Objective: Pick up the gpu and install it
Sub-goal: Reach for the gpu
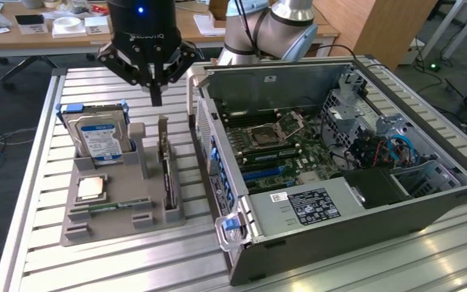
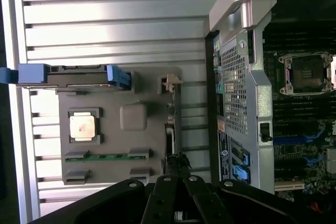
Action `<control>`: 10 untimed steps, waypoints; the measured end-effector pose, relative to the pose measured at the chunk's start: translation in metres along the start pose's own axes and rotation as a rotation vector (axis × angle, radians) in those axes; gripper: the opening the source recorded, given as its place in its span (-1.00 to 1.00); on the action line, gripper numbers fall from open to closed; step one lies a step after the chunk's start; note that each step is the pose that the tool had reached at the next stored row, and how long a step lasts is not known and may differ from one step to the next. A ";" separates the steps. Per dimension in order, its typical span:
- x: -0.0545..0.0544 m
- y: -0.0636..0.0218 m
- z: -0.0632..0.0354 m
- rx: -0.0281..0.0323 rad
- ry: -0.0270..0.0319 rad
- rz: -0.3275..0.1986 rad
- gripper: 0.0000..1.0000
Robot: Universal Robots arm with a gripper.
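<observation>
Shut and holding nothing, the gripper (image 1: 156, 97) hangs above the far end of the gpu (image 1: 167, 173), which stands on edge in the gray tray (image 1: 112, 214), long axis running alongside the open computer case (image 1: 323, 240).

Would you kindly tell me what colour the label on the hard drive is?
The label is blue with white patches; the exterior view shows it best.

Bright, diffuse overhead lighting. In the wrist view, glare whitens the slatted tabletop (image 2: 115, 30). The computer case (image 1: 339, 237) interior lies in shade.
</observation>
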State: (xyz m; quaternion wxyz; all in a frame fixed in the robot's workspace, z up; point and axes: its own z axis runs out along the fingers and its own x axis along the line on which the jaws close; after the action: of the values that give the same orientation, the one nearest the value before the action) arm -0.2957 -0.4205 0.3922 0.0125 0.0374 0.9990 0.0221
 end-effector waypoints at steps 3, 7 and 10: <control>0.000 -0.0033 -0.0002 0.0000 0.0000 0.000 -0.79; 0.001 -0.0039 -0.0002 -0.0001 0.0000 0.000 -0.79; 0.002 -0.0042 -0.0003 0.0001 0.0000 0.000 -0.79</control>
State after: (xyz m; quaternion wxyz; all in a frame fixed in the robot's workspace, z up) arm -0.2982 -0.4246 0.3922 0.0125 0.0374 0.9990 0.0220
